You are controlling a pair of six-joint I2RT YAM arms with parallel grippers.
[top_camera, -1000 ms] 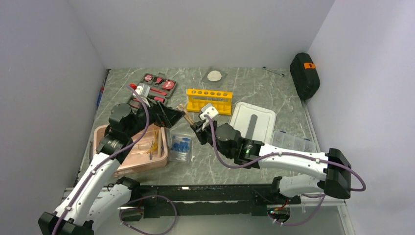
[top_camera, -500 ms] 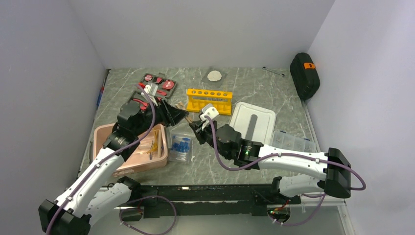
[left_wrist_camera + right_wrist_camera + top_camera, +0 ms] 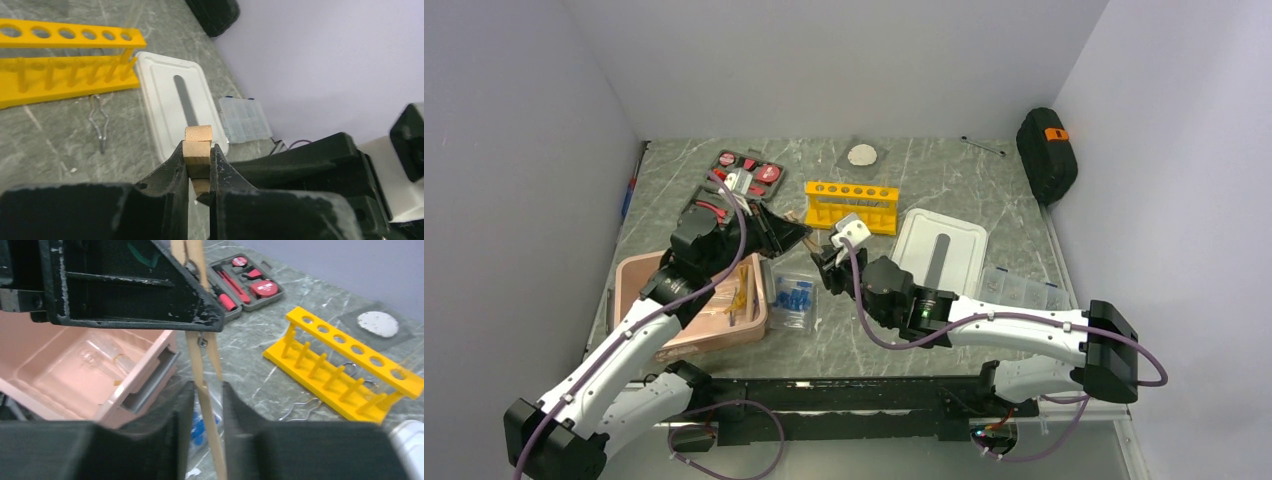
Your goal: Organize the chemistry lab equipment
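Note:
A tan wooden clamp (image 3: 207, 405) hangs in the air between both grippers, above the clear bag of blue-capped tubes (image 3: 794, 297). My left gripper (image 3: 199, 150) is shut on the clamp's (image 3: 198, 145) upper end. My right gripper (image 3: 207, 387) stands round its lower leg with the jaws a little apart; a gap shows on the left side. In the top view the two grippers meet at mid-table, left gripper (image 3: 796, 232) and right gripper (image 3: 826, 262). The yellow test-tube rack (image 3: 851, 204) stands just behind them.
A pink bin (image 3: 639, 268) with clear items and a yellow piece sits at the left. Behind it lies the red-and-black tool kit (image 3: 749, 172). A white lid (image 3: 939, 250), a clear parts box (image 3: 1022, 289) and a black case (image 3: 1046, 152) are on the right. Wire clips (image 3: 99, 120) lie by the rack.
My left gripper moved in toward the right gripper and shut on the clamp's upper end. The right jaws have loosened slightly round the clamp.

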